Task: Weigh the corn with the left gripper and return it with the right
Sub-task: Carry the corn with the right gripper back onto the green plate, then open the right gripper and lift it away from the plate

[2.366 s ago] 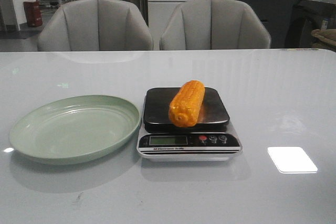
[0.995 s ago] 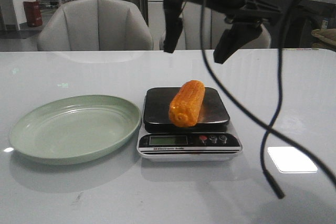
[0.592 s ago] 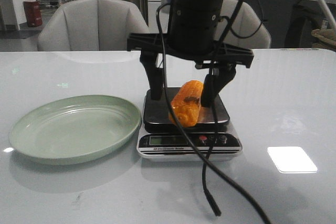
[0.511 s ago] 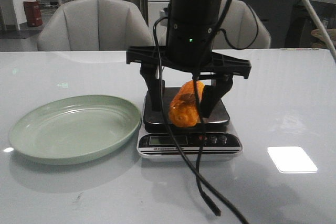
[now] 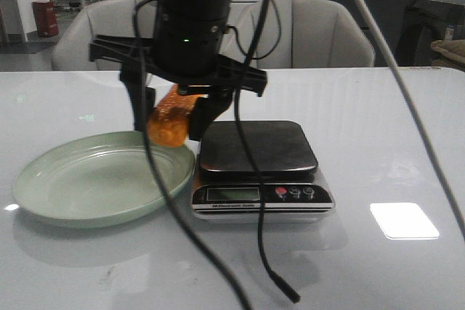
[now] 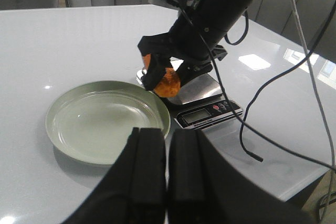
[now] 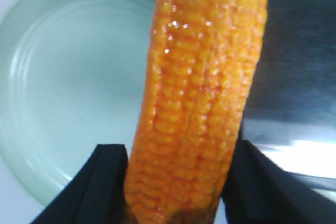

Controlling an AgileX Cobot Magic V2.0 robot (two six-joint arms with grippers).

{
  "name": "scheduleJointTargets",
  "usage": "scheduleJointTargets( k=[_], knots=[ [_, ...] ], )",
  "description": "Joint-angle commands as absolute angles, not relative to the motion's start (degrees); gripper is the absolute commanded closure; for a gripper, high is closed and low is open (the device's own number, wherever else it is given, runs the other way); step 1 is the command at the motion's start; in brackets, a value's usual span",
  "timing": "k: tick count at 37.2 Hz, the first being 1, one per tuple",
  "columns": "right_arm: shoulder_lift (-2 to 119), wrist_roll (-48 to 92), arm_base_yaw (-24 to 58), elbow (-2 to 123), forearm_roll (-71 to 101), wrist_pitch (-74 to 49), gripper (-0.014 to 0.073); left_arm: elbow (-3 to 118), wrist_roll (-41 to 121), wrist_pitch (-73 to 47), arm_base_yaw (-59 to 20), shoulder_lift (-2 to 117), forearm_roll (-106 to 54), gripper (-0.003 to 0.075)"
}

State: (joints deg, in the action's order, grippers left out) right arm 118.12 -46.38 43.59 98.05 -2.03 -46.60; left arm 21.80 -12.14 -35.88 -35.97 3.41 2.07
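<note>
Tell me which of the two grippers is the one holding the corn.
The right gripper: its fingers clamp the corn in the air by the green plate's rim. The left gripper is shut on nothing, away from the scale.

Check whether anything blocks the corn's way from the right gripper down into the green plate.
Nothing visible does. The right gripper holds the corn in the air above the green plate's near-scale edge. The plate is empty, and the scale sits beside it, out of the way.
</note>
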Motion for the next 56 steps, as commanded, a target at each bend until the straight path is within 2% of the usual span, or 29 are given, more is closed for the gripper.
scheduleJointTargets(
  k=[1,6,13,16,28,37,47,56],
  knots=[
    [116.18,-44.32,45.88,100.32,-1.79,-41.87,0.0454,23.28,-12.24,-31.39,-35.97,3.91,2.12,0.0606],
    [119.03,-44.32,48.37,100.66,-1.23,-38.54,0.0361,23.28,-12.24,-31.39,-35.97,3.91,2.12,0.0606],
    [122.75,-44.32,49.41,103.25,-0.47,-39.7,0.0078,23.28,-12.24,-31.39,-35.97,3.91,2.12,0.0606],
    [122.72,-44.32,49.06,105.04,-0.97,-42.1,0.0027,23.28,-12.24,-31.39,-35.97,3.91,2.12,0.0606],
    [116.15,-38.02,46.97,108.82,-4.22,-48.34,0.0019,23.28,-12.24,-31.39,-35.97,3.91,2.12,0.0606],
    [106.44,-24.66,40.22,106.54,-4.15,-58.41,0.0019,23.28,-12.24,-31.39,-35.97,3.91,2.12,0.0606],
    [93.23,-18.89,34.55,93.55,-4.11,-57.02,0.0019,23.28,-12.24,-31.39,-35.97,3.91,2.12,0.0606],
    [75.31,-18.33,34.09,73.52,-4.11,-47.37,0.0019,23.28,-12.24,-31.39,-35.97,3.91,2.12,0.0606]
  ],
)
